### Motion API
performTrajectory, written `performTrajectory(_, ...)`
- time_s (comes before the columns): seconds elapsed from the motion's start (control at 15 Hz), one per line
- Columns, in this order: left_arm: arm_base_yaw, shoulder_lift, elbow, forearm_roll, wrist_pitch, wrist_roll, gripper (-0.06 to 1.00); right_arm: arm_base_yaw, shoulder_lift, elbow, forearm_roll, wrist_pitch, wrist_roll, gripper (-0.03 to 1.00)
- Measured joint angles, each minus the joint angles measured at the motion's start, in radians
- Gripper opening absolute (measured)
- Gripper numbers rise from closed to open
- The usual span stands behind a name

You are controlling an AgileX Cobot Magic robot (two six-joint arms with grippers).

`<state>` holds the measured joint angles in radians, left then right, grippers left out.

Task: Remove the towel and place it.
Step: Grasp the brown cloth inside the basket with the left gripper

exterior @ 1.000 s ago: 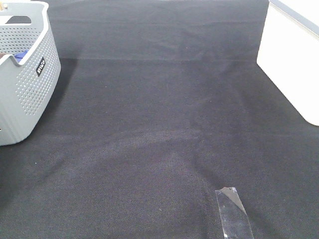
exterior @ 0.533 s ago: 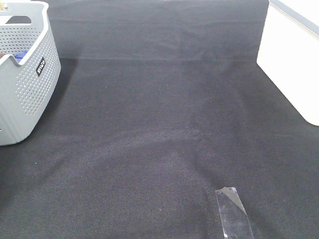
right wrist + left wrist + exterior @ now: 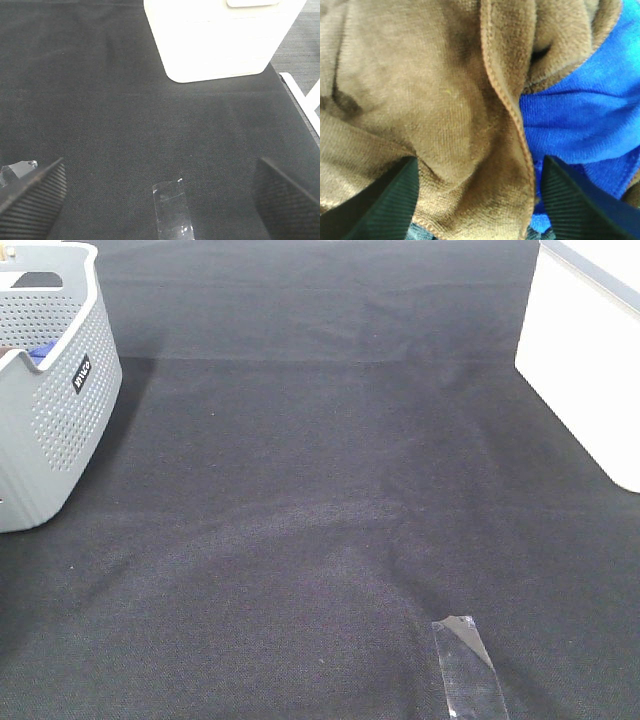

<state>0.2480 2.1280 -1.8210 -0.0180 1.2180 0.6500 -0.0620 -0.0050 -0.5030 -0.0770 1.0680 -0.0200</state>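
The brown plush towel [image 3: 435,115] fills the left wrist view, crumpled in folds with a stitched hem running down its middle. A blue cloth [image 3: 585,115] lies beside and partly under it. My left gripper [image 3: 480,167] is open, its two dark fingers [image 3: 385,205] standing on either side of a towel fold and very close to it. My right gripper [image 3: 160,167] is open and empty above the black cloth surface [image 3: 100,100]. Neither gripper shows in the exterior high view, and the towel is hidden there.
A grey perforated basket [image 3: 50,430] stands at the left edge with a bit of blue cloth [image 3: 38,352] showing inside. A white box [image 3: 590,360] stands at the right edge and also shows in the right wrist view [image 3: 220,40]. A clear tape strip [image 3: 468,665] lies on the black cloth near the front.
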Motion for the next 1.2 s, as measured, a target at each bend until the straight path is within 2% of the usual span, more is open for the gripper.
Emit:
performTrajectory(0.2, 0.0, 0.0, 0.0, -0.017, 0.0, -0.051, 0.65, 0.0, 0.0, 0.0, 0.0, 0.0, 0.0, 0.96)
performTrajectory(0.53, 0.0, 0.0, 0.0, 0.003, 0.0, -0.055, 0.65, 0.0, 0.0, 0.0, 0.0, 0.0, 0.0, 0.96)
performTrajectory(0.6, 0.0, 0.0, 0.0, 0.018, 0.0, -0.056, 0.61, 0.0, 0.0, 0.0, 0.0, 0.0, 0.0, 0.96)
performTrajectory(0.87, 0.0, 0.0, 0.0, 0.044, 0.0, -0.054, 0.32, 0.0, 0.0, 0.0, 0.0, 0.0, 0.0, 0.96)
performTrajectory(0.93, 0.0, 0.0, 0.0, 0.044, 0.0, -0.054, 0.26, 0.0, 0.0, 0.0, 0.0, 0.0, 0.0, 0.96)
performTrajectory(1.0, 0.0, 0.0, 0.0, 0.044, 0.0, -0.054, 0.26, 0.0, 0.0, 0.0, 0.0, 0.0, 0.0, 0.96)
performTrajectory(1.07, 0.0, 0.0, 0.0, 0.043, 0.0, -0.053, 0.13, 0.0, 0.0, 0.0, 0.0, 0.0, 0.0, 0.96)
performTrajectory(1.13, 0.0, 0.0, 0.0, 0.043, 0.0, -0.053, 0.13, 0.0, 0.0, 0.0, 0.0, 0.0, 0.0, 0.96)
performTrajectory(1.2, 0.0, 0.0, 0.0, 0.038, 0.0, -0.051, 0.0, 0.0, 0.0, 0.0, 0.0, 0.0, 0.0, 0.96)
